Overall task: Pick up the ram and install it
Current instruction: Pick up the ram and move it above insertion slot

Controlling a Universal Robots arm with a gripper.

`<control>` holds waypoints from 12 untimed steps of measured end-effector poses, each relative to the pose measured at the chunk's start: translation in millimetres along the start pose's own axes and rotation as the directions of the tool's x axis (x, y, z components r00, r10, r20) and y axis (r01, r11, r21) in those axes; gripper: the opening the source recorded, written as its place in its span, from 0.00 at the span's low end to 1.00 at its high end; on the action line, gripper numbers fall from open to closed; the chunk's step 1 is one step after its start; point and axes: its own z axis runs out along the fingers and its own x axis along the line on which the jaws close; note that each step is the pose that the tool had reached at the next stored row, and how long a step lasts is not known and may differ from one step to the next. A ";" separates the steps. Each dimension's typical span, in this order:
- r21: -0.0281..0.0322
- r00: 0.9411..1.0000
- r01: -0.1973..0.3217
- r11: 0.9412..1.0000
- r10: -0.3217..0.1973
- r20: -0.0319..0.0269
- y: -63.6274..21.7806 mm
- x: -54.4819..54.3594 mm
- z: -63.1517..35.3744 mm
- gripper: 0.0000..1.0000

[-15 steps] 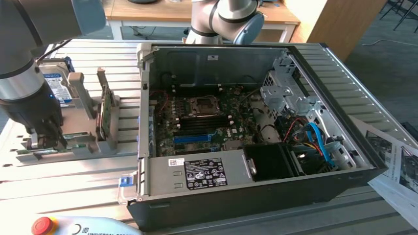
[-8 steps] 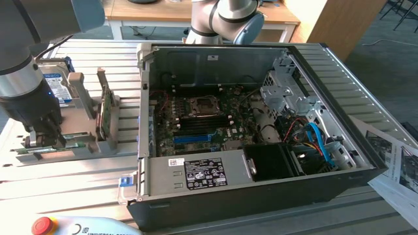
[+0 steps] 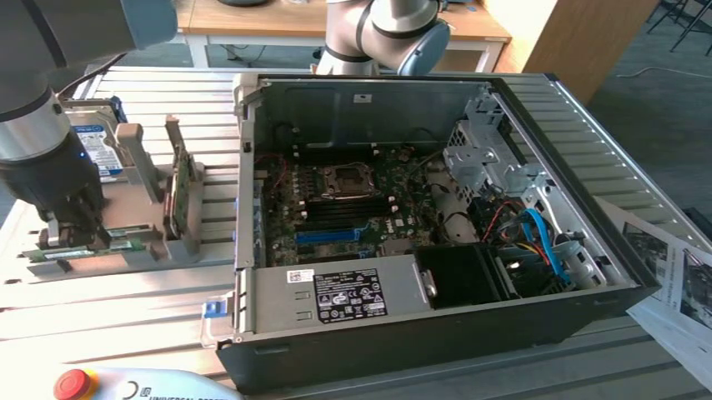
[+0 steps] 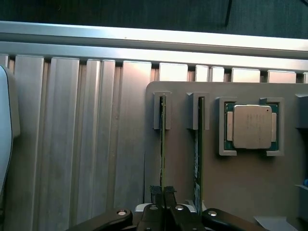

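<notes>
The ram (image 4: 162, 139) is a thin green stick seen edge-on, standing in a slot of the grey holder (image 4: 240, 192). My gripper (image 4: 162, 193) is down over the middle of it, its two black fingertips (image 4: 156, 191) pressed against either side of the stick. In the exterior view the gripper (image 3: 73, 235) reaches down onto the holder (image 3: 156, 246) at the exterior view's left, where the ram (image 3: 69, 252) sits low in its slot. The open computer case (image 3: 423, 317) lies to the right with its motherboard (image 3: 333, 204) exposed.
A second green stick (image 4: 198, 144) stands in the neighbouring slot, and a processor (image 4: 251, 126) rests in a recess beyond it. A taller green card (image 3: 176, 196) and a hard drive (image 3: 95, 146) stand on the holder. A pendant with a red button (image 3: 72, 383) lies at the front edge; papers (image 3: 679, 283) lie right.
</notes>
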 end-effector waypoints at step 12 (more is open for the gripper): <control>0.000 1.000 0.000 1.000 0.000 0.000 0.1 0.1 -9.8 0.12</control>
